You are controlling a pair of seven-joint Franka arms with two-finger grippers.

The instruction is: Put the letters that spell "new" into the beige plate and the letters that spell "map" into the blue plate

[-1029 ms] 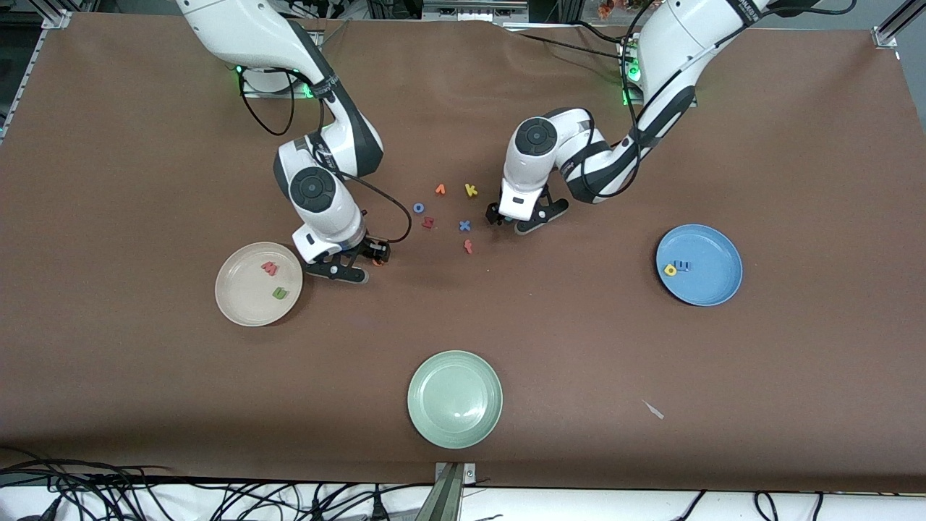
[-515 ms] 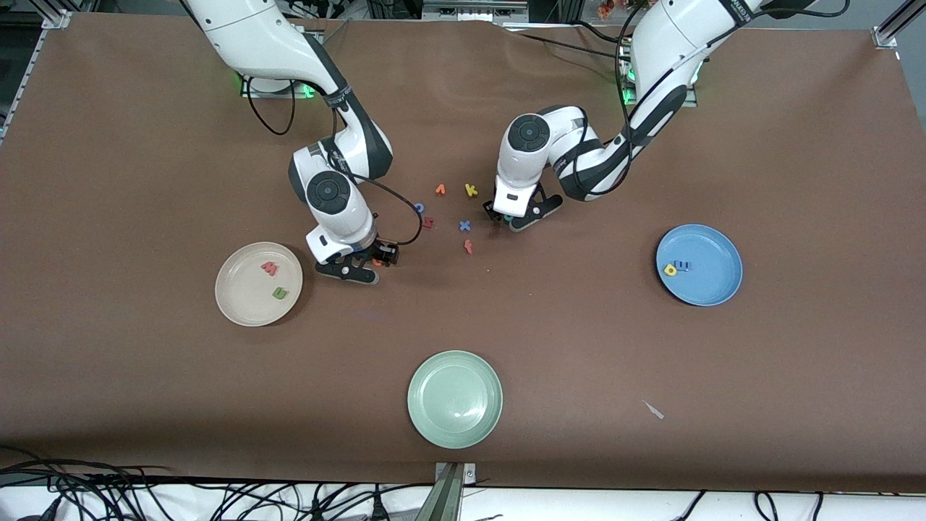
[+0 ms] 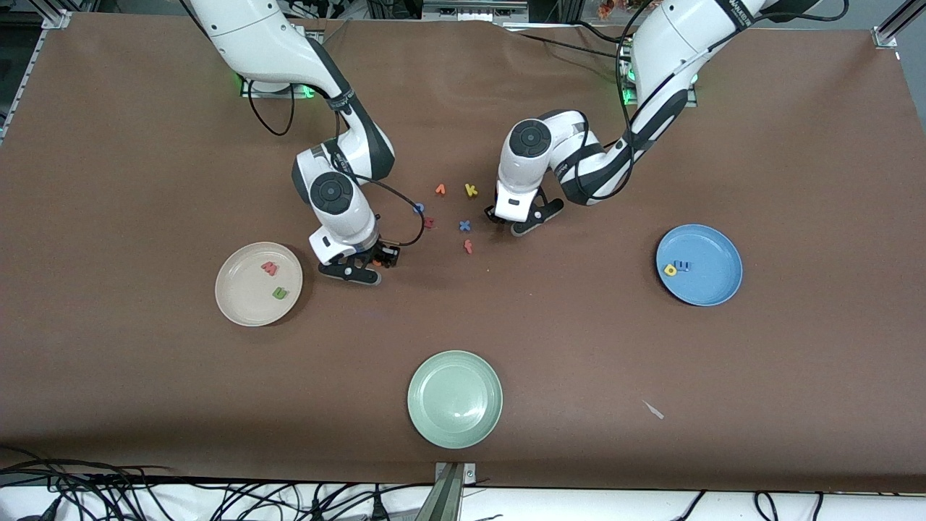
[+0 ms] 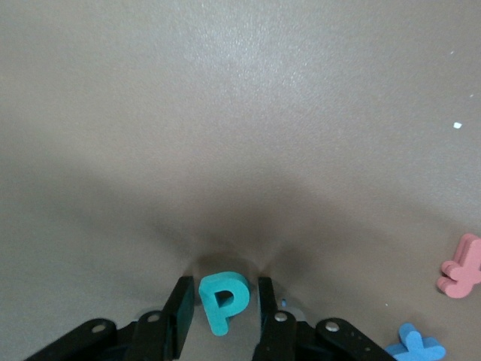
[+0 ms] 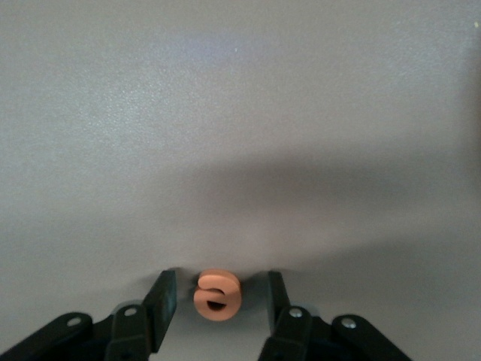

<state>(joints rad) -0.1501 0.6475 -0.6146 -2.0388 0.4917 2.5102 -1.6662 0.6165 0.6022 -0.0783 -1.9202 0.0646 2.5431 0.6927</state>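
Teal p [image 4: 223, 302] flat on the table [image 3: 579, 347], frame centre in the front view, hidden there under the left gripper [image 3: 510, 221]. Left gripper down at the cloth, fingers [image 4: 183, 312] set close on both sides of the p, thin gap showing, not pinching yet. Red f [image 4: 460, 267] and blue x [image 4: 415, 347] near, at the left wrist view's edge, clear of the fingers.

Orange e [image 5: 217, 294] flat on the table, mid-height in the front view, between beige plate and frame centre. Right gripper [image 3: 365, 264] low over it, fingers [image 5: 161, 301] spread, clear gap each side of the e, bare cloth all round.

Beige plate [image 3: 239, 307] just beside the right gripper, toward the right arm's end; pinkish-red w [image 3: 269, 268] and green n [image 3: 279, 293] in it, room left over. Blue plate [image 3: 716, 289] toward the left arm's end, well apart from the left gripper, open cloth between; blue m [image 3: 683, 265] and yellow a [image 3: 670, 270] touching, near its rim.

Loose cluster between the two grippers: orange v [image 3: 440, 189], yellow k [image 3: 471, 190], blue o [image 3: 418, 208]. Pale green plate [image 3: 454, 430] at lower centre of frame, well apart from everything.
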